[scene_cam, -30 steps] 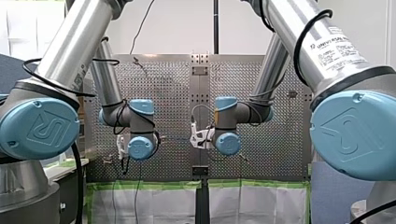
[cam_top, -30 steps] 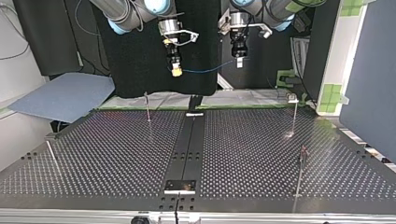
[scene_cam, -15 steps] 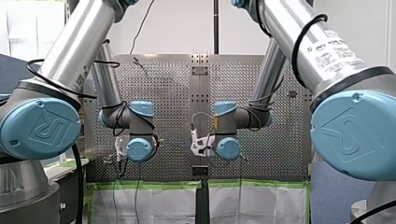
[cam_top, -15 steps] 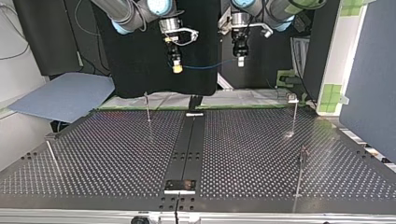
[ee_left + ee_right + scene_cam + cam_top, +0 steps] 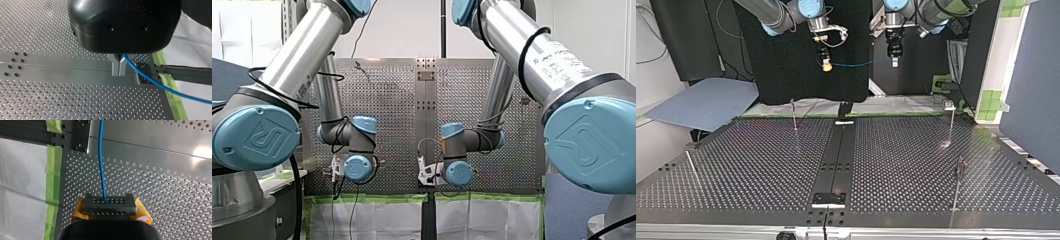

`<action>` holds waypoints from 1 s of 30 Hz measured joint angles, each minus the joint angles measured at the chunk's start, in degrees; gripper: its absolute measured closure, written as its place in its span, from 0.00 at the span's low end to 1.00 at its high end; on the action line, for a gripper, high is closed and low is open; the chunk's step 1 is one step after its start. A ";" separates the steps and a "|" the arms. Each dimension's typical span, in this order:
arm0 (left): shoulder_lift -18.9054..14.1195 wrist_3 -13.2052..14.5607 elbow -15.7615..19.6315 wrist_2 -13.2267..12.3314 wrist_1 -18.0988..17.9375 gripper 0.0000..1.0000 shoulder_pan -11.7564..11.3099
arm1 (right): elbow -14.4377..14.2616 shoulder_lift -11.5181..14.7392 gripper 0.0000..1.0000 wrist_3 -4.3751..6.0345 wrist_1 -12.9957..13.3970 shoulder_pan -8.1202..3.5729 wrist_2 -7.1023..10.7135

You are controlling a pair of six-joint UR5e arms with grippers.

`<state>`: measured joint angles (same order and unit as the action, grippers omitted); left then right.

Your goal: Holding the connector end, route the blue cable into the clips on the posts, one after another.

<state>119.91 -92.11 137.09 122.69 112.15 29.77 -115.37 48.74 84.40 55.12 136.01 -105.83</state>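
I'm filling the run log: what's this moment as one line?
left gripper: shut on blue cable | right gripper: shut on connector | cable: strung in air between grippers | posts: none threaded

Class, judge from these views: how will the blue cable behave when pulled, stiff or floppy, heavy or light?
Probably floppy: the cable sags slightly between the right hand and left hand. Likely light, being thin. It may slip through the left hand's metal fingers.

Front and top views face each other across the table (image 5: 761,160); wrist views look down closely.
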 joint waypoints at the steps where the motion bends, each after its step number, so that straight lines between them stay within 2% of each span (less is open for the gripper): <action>1: -0.15 0.37 0.00 -0.06 0.35 1.00 -0.11 | 0.00 -0.03 1.00 0.00 0.00 0.00 0.00; 9: -0.51 4.27 0.00 -0.21 2.46 1.00 -0.37 | 0.00 -0.07 1.00 0.00 -0.01 0.00 0.00; 23: -0.57 4.88 0.00 -0.25 2.59 1.00 -0.36 | 0.02 -0.07 1.00 0.02 -0.02 0.02 -0.02; 25: -0.90 5.11 -0.08 -0.43 2.74 1.00 -0.05 | 0.28 0.18 1.00 0.27 -0.28 0.17 -0.28; 30: -3.05 4.27 -0.24 -1.11 3.81 1.00 0.90 | 2.06 1.98 1.00 2.06 -2.07 0.32 -2.06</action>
<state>116.86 -87.84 136.85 121.58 115.97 30.67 -113.31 50.71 86.46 53.05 136.33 -107.89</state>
